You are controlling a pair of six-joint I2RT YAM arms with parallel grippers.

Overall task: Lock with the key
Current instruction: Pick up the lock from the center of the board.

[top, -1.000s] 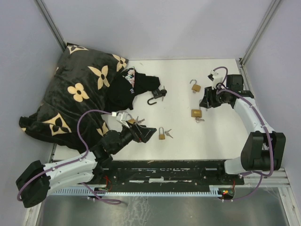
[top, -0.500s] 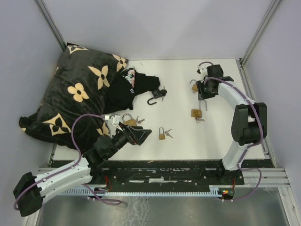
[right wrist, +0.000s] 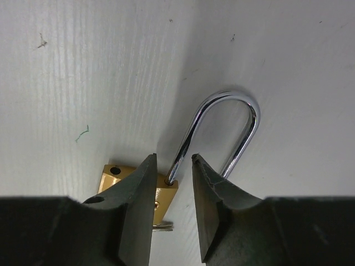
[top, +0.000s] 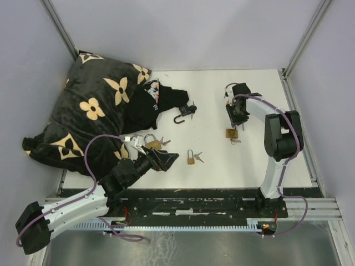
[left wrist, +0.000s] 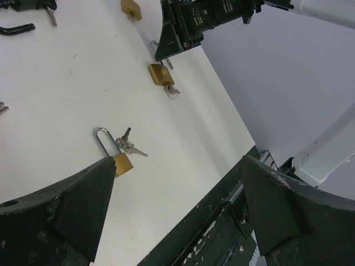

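A brass padlock [right wrist: 161, 191] lies on the white table with its shackle [right wrist: 244, 111] swung open and a key [right wrist: 162, 225] in its base. My right gripper [right wrist: 173, 162] straddles one leg of that shackle just above the body. Its jaws stand narrowly apart and do not touch the leg. From above, this padlock [top: 232, 133] sits just below the right gripper [top: 235, 121]. My left gripper [top: 169, 158] hangs wide open and holds nothing. Beside it lies a second brass padlock [top: 190, 157] with keys [top: 198, 157].
A black flowered blanket [top: 94, 105] fills the left side. A black padlock [top: 183, 113] with an open shackle lies at its edge. Another brass padlock [top: 151, 142] rests by the left arm, and one more [left wrist: 131, 6] lies beyond the right gripper. The table's near edge [left wrist: 222, 188] is a dark rail.
My right arm lowered its gripper to the padlock's shackle while the jaws narrowed. The left gripper shifted slightly left and stayed open.
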